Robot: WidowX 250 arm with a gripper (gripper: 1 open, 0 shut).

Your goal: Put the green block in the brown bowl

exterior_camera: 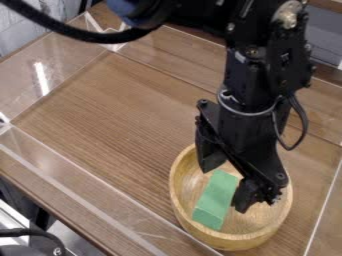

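A black robot arm's gripper [230, 180] points straight down over the brown bowl [189, 170] on a wood-grain table [120, 110], jaws apart and holding nothing. The green block [214, 201] lies inside the bowl, leaning against its near wall. Clear panels [60, 60] border the table.

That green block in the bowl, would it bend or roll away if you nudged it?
Probably neither. The green block looks like a flat, straight-edged bar, so it seems stiff and more apt to slide than roll. It lies inside the brown bowl, whose raised rim would likely stop it. It looks small, so probably light.
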